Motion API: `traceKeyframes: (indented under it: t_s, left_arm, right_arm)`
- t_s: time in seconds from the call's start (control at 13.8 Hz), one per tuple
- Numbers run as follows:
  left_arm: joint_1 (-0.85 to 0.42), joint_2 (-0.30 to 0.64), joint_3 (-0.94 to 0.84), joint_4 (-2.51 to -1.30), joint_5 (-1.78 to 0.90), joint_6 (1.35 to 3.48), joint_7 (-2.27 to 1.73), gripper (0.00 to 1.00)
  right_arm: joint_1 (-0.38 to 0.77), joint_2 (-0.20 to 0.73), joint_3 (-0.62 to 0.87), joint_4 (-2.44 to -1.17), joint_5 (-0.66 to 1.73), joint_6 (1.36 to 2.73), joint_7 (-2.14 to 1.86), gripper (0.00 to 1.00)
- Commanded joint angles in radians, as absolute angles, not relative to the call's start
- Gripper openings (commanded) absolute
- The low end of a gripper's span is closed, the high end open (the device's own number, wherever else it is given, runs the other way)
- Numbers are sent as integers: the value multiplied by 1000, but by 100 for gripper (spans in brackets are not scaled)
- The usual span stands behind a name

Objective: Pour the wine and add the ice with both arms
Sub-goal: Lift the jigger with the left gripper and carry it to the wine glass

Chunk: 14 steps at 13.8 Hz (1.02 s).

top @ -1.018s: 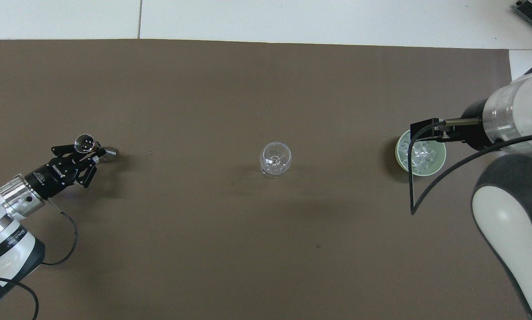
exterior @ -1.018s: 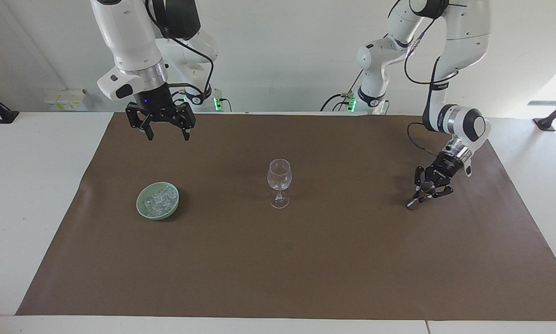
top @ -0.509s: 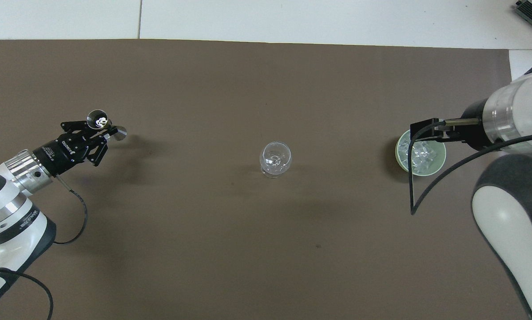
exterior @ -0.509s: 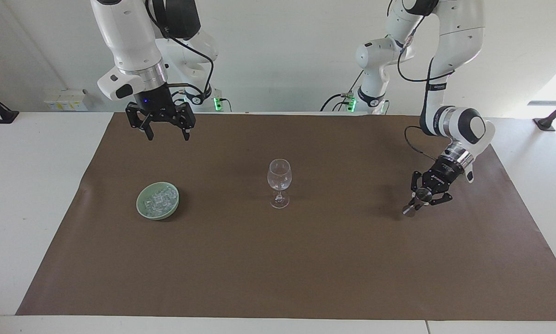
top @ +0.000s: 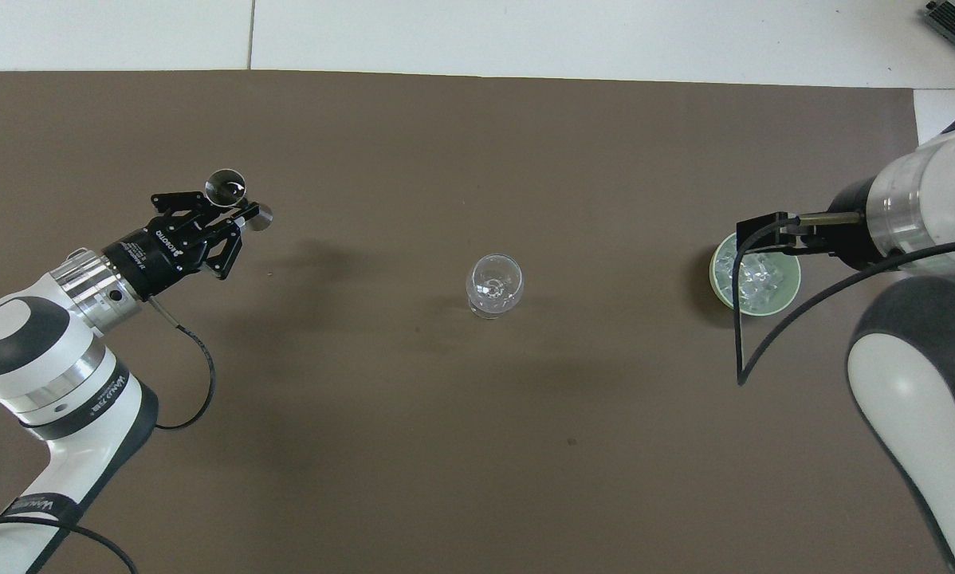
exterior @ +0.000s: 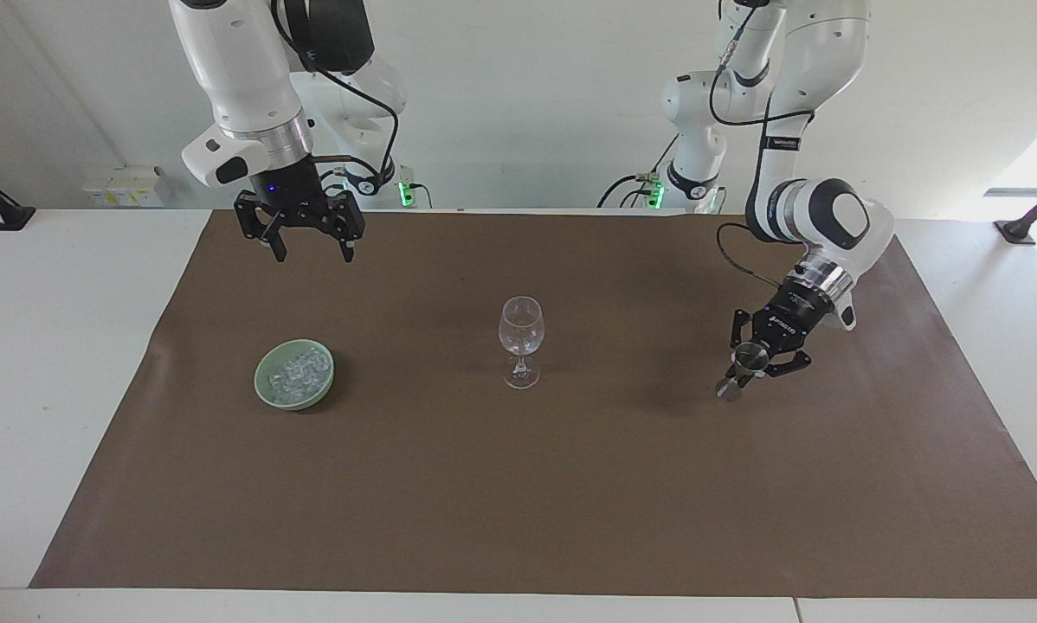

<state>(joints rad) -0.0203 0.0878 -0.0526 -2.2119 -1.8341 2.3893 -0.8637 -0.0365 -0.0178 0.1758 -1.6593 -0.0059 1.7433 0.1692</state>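
Facing view: left gripper [exterior: 754,363], clamped on a jigger [exterior: 742,368], has swung toward the glass [exterior: 520,341], pour nearing; right gripper [exterior: 312,241] waits, spread.

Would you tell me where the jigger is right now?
The jigger is held in the left gripper, raised over the brown mat toward the left arm's end of the table, with the wine glass its nearest neighbour.

pale green bowl [exterior: 293,374], brown mat [exterior: 518,484]

White table [exterior: 68,363] under brown mat [exterior: 518,502], plain white wall [exterior: 527,86].
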Motion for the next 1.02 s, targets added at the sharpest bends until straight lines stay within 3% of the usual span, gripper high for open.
traceKeyframes:
  t_s: [0.0,0.36,0.95]
  left_arm:
    - [-130,46,-40,-2223,-1929,2506,-877,0]
    - [-294,38,-58,-2168,-2049,2705,-870,0]
    - [-397,101,-198,-2025,-2102,2976,-865,0]
  right_arm:
    - [-52,-35,186,-1681,-11,1750,155,100]
    - [-52,-35,186,-1681,-11,1750,155,100]
    - [-52,-35,186,-1681,-11,1750,155,100]
